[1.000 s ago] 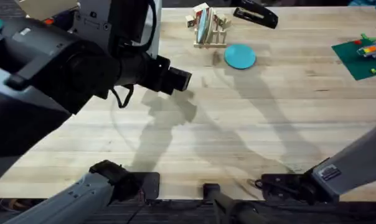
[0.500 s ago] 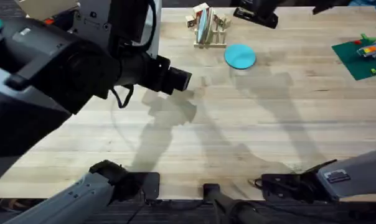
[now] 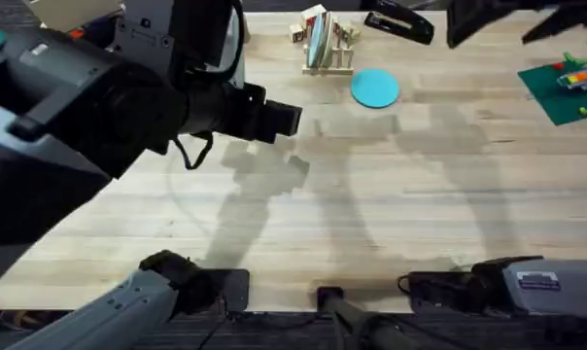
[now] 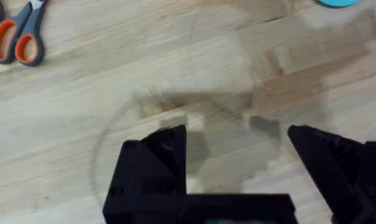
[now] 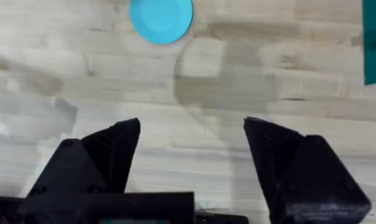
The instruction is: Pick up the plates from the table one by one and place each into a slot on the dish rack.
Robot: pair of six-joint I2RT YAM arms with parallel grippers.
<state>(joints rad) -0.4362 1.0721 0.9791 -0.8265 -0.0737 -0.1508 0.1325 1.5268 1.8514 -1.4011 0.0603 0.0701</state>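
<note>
Pale wood table [image 3: 391, 214], turquoise plate [image 3: 375, 87] flat beside dish rack [image 3: 325, 41] (light blue plate slotted), both arms' fingers spread, empty.

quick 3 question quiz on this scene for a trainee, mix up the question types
1. True or false: the turquoise plate lies flat on the table, outside the dish rack.
2. What state are the left gripper and the right gripper in: A both open, B both shut, C one holds a plate?
3. Fill in: the tool with orange handles in the left wrist view is a pair of ____.

Key: 1 true; 2 A; 3 scissors.
</note>
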